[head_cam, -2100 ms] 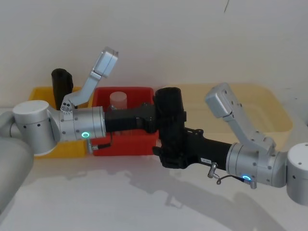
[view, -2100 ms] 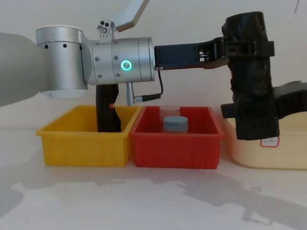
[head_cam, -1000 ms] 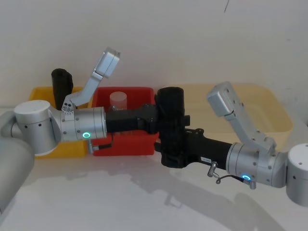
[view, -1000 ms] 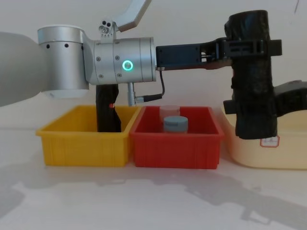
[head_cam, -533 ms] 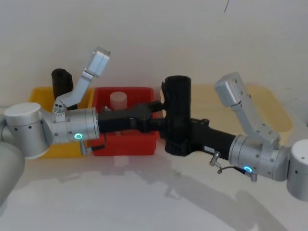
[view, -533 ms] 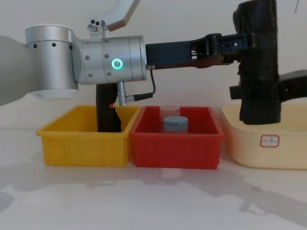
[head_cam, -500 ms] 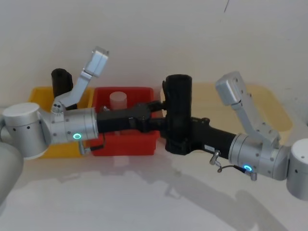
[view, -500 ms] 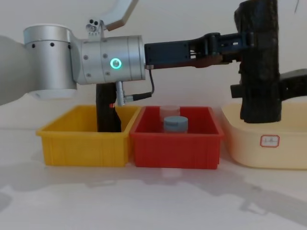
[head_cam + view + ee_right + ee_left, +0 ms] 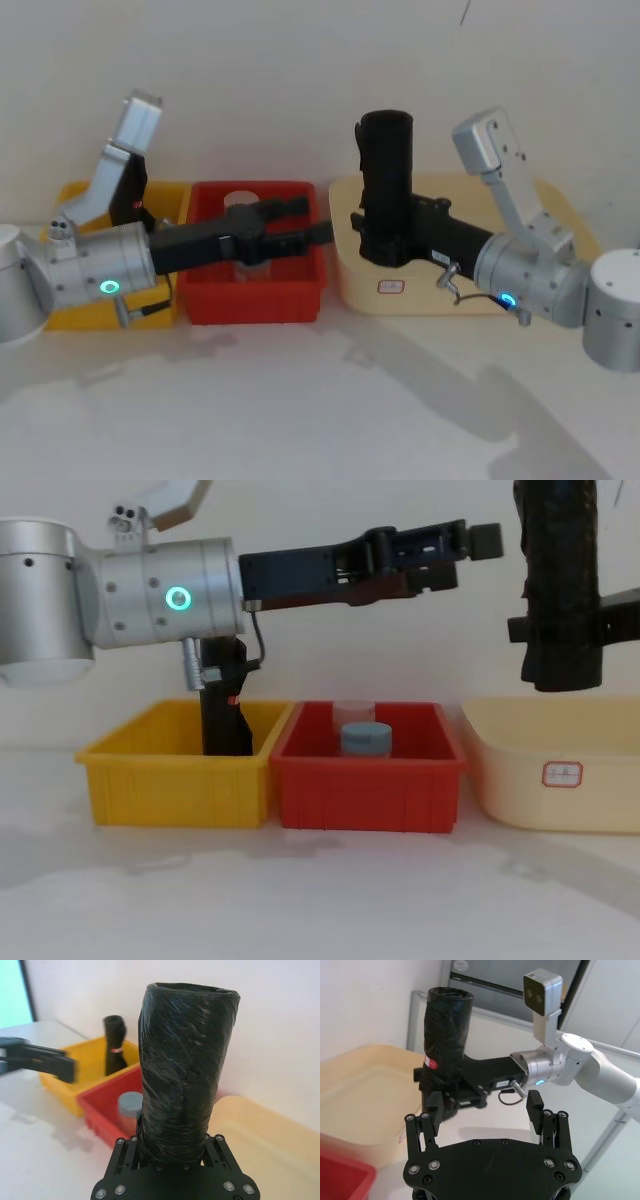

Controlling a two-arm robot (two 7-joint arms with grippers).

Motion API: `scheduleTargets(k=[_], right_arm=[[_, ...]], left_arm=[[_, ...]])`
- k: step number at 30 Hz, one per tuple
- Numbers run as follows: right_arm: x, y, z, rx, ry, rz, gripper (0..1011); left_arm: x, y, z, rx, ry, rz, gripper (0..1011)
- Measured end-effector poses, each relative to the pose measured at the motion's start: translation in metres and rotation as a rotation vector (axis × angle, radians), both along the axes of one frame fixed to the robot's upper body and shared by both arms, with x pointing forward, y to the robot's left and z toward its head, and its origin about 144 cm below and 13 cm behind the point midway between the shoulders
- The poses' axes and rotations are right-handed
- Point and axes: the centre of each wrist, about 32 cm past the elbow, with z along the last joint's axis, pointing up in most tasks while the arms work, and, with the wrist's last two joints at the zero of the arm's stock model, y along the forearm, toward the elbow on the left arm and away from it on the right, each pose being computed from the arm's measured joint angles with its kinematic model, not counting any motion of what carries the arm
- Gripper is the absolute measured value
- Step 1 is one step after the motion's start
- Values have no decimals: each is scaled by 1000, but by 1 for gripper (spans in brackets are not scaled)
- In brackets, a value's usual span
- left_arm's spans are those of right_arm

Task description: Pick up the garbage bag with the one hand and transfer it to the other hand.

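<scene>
Nearest the robot, above the desk (image 9: 300, 400): in head view the left arm with the green ring light (image 9: 178, 599) comes in from 9 o'clock and the right arm with the blue ring light (image 9: 508, 299) from 4 o'clock. The left pincer (image 9: 316, 218) is spread wide and holds nothing. It hangs in the air over the red bin (image 9: 365, 785), pointing toward 3 o'clock at the bag, with a visible gap between its tips and the roll. The right pincer (image 9: 378, 238) is clamped on the lower part of the garbage bag (image 9: 386, 170); the right wrist view shows its fingers (image 9: 126, 1149) on either side of the roll's base. The bag is upright and off the desk, at about 1 o'clock from head-view centre, over the near-left part of the cream tub (image 9: 560, 780). In chest view its bottom end sits just above rim level, not touching. Farther back, the bins stand in a row on the desk. The yellow bin (image 9: 180, 775) is at 9 o'clock, the red one is hard against it in the middle, and the cream tub is just beside the red one at 3 o'clock. The yellow bin holds a slim black upright object (image 9: 225, 715) with a small red mark. The red bin holds a grey-lidded jar (image 9: 365, 738) with a clear cup (image 9: 352, 710) behind it. A plain wall stands behind the row.
</scene>
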Motion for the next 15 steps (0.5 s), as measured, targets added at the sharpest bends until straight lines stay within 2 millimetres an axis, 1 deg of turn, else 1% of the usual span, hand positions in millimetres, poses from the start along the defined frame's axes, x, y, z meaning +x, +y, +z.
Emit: scheduleTargets(k=[8, 15], right_arm=[[24, 1, 6, -39, -47, -73, 505], [47, 5, 9, -78, -85, -144, 505]], left_arm=[[-12, 20, 1, -13, -8, 97, 1001], [-21, 32, 1, -17, -27, 192, 1001]])
